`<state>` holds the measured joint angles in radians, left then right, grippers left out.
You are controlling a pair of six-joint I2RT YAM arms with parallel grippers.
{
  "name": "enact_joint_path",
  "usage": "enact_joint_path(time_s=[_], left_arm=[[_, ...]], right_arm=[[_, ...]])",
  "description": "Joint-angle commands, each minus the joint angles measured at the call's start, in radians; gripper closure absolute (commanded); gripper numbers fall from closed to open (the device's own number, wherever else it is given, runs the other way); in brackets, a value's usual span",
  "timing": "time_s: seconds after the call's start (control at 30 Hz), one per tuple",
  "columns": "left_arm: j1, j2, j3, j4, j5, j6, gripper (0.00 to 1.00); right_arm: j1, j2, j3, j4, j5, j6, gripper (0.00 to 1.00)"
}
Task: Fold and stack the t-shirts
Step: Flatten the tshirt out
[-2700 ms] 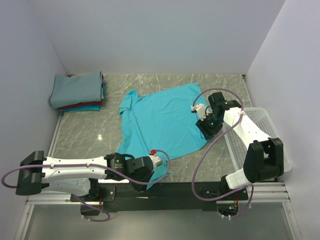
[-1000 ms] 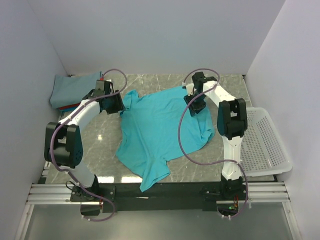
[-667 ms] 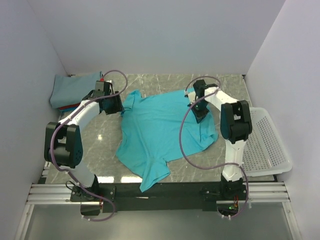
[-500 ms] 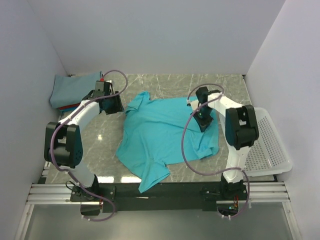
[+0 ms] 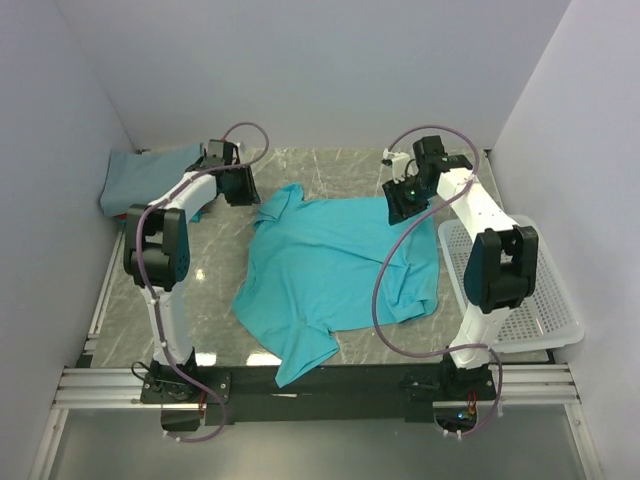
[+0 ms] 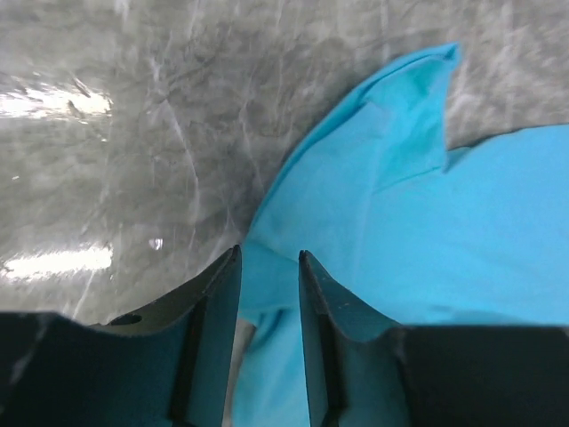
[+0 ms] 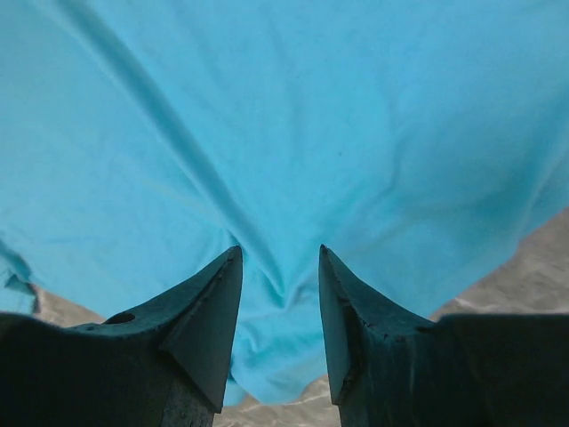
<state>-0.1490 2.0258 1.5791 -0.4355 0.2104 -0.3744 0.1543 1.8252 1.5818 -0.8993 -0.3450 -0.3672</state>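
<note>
A bright turquoise t-shirt (image 5: 330,262) lies spread on the marble table, its hem toward the right. My left gripper (image 5: 247,190) is open just above the shirt's left sleeve (image 5: 283,199). In the left wrist view the jaws (image 6: 268,253) stand apart with turquoise cloth (image 6: 427,231) below them. My right gripper (image 5: 399,207) is open over the shirt's far right edge. In the right wrist view the jaws (image 7: 280,251) stand apart above a crease in the cloth (image 7: 311,116). A stack of folded shirts with a grey-blue one on top (image 5: 145,172) sits at the far left.
A white mesh basket (image 5: 545,290) stands at the right edge of the table. Bare marble (image 5: 190,270) lies left of the shirt. Walls close in at the back and on both sides. The left arm reaches past the folded stack.
The shirt shifted right and toward the near edge, and now lies less flat. Both grippers have moved back toward the far edge, over the shirt's upper corners.
</note>
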Motion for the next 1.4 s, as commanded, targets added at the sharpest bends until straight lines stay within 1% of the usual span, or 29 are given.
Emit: enact_joint_path(time_s=[0.0, 0.1, 0.27, 0.63, 0.8, 0.97, 1.1, 1.3, 1.37], left_arm=[[0.006, 0.056, 0.035, -0.042, 0.053, 0.034, 0.62], [0.009, 0.086, 0.044, -0.032, 0.084, 0.022, 0.61], [0.012, 0.103, 0.030, -0.005, 0.103, -0.001, 0.60], [0.039, 0.158, 0.045, 0.032, 0.188, -0.066, 0.60], [0.042, 0.178, 0.062, 0.040, 0.207, -0.086, 0.62], [0.046, 0.186, 0.071, 0.055, 0.224, -0.101, 0.69], [0.049, 0.205, 0.102, 0.043, 0.222, -0.107, 0.72], [0.052, 0.220, 0.124, 0.038, 0.233, -0.115, 0.84], [0.055, 0.220, 0.131, 0.041, 0.231, -0.121, 0.90]], right_arm=[[-0.009, -0.038, -0.023, 0.029, -0.115, 0.005, 0.53], [-0.022, -0.078, -0.077, 0.079, -0.150, -0.002, 0.53], [-0.022, -0.083, -0.089, 0.076, -0.199, -0.004, 0.53], [-0.022, -0.072, -0.115, 0.074, -0.212, -0.012, 0.53], [-0.021, -0.060, -0.117, 0.066, -0.215, -0.018, 0.53], [-0.022, -0.055, -0.118, 0.063, -0.216, -0.022, 0.53], [-0.022, -0.049, -0.118, 0.060, -0.215, -0.027, 0.53], [-0.022, -0.044, -0.118, 0.059, -0.215, -0.029, 0.53], [-0.021, -0.043, -0.118, 0.057, -0.215, -0.030, 0.53]])
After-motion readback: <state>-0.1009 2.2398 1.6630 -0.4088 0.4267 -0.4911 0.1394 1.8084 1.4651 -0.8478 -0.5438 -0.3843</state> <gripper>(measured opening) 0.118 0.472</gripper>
